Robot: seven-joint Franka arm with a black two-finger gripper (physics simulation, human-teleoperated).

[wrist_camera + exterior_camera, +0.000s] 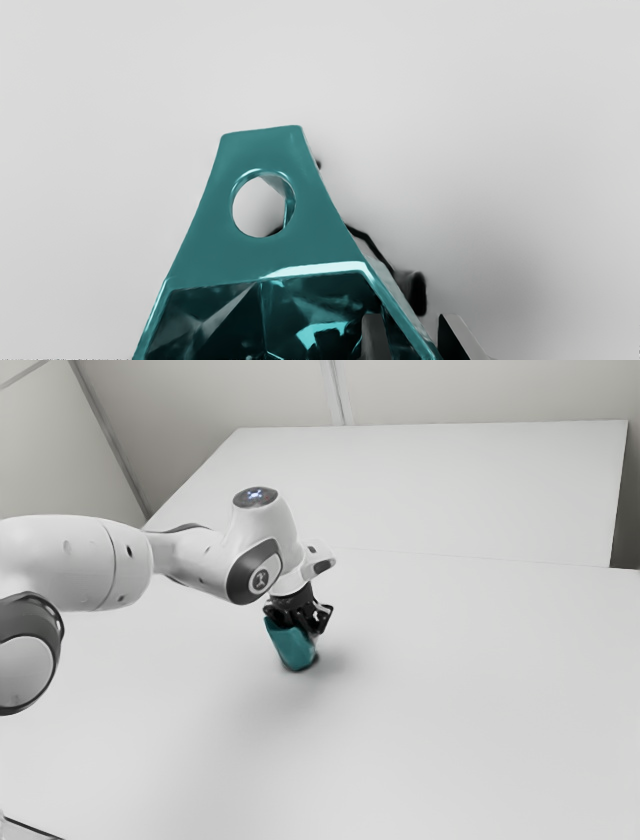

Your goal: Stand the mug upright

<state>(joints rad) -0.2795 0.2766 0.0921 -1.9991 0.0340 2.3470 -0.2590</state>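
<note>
Nearest the wrist camera: teal mug (300, 255), its holed handle (260, 150) and open mouth facing the camera. Exterior view: mug directly below the gripper (303, 628), tilted, mouth toward upper left, base low over the table (450, 700); base contact with the table cannot be determined. Gripper clamped on the mug's wall, one finger (375, 337) inside, the other (462, 337) outside.

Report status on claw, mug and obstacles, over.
Claw at rim of mug, grip unclear. Mug tilted, not upright. No obstacle seen.
</note>
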